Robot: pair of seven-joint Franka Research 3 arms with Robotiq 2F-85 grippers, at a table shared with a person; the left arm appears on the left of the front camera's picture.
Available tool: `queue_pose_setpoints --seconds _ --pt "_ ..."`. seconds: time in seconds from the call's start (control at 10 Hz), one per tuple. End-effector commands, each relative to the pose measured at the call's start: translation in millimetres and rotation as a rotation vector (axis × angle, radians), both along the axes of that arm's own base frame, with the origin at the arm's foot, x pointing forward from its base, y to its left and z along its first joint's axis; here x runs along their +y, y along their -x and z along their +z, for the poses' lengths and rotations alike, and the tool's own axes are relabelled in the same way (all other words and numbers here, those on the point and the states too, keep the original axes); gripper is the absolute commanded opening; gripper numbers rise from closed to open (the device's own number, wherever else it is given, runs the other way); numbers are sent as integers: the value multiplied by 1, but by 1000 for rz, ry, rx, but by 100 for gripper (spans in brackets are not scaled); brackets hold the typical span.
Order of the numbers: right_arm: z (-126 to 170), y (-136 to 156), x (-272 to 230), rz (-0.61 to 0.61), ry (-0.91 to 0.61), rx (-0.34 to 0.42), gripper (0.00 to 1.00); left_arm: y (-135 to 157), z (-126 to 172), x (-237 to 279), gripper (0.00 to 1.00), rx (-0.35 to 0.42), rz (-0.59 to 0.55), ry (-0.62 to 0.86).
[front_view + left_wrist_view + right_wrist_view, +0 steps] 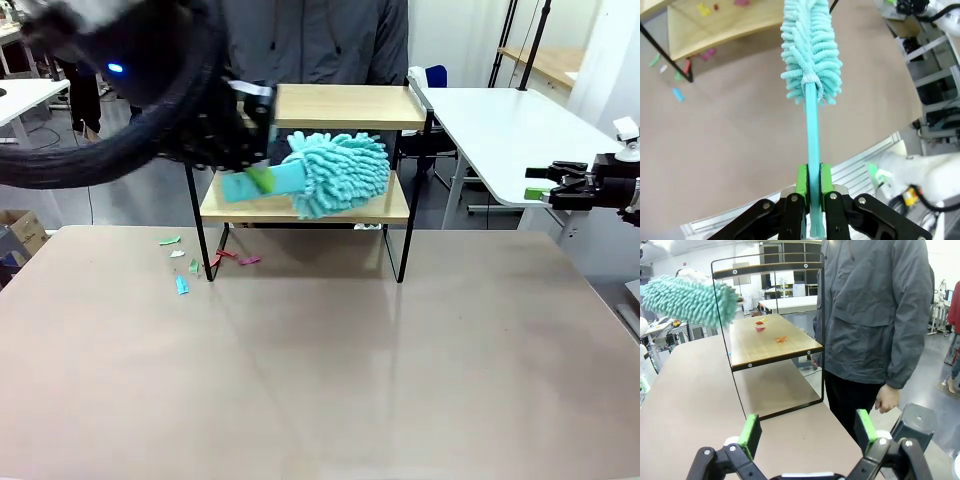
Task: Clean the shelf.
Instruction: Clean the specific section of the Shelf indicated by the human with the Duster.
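Duster (340, 172) clamped in left fingers (801, 179) near shelf (340, 106) front edge, right fingers (750, 433) apart

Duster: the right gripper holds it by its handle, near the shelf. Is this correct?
Not quite: it is the left gripper that holds the duster by its handle, shut on it, as the left wrist view shows. The right gripper stands open and empty. The duster is indeed near the shelf.
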State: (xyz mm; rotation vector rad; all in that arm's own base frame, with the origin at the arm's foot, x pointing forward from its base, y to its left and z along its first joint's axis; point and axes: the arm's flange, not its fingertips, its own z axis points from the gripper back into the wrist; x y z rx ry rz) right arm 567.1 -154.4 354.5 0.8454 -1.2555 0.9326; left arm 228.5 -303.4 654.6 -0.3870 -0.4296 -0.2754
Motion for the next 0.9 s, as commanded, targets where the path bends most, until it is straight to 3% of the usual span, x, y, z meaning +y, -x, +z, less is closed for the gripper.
queue_pose_setpoints --seconds 0.0,0.1,0.3,0.4,0.5,0.8 --pt "3 0 2 3 0 -4 100 -6 -1 -15 13 8 14 70" --pt "3 0 2 3 0 -4 100 0 0 0 13 0 0 0" --pt "3 0 2 3 0 -4 100 0 0 0 13 0 0 0" --pt "3 0 2 3 0 -4 100 -6 -6 -11 13 4 -6 17" --pt "3 0 2 3 0 -4 100 -7 -3 -33 13 -3 57 102" --pt "3 0 2 3 0 -4 100 -25 -35 -97 13 -32 145 136"
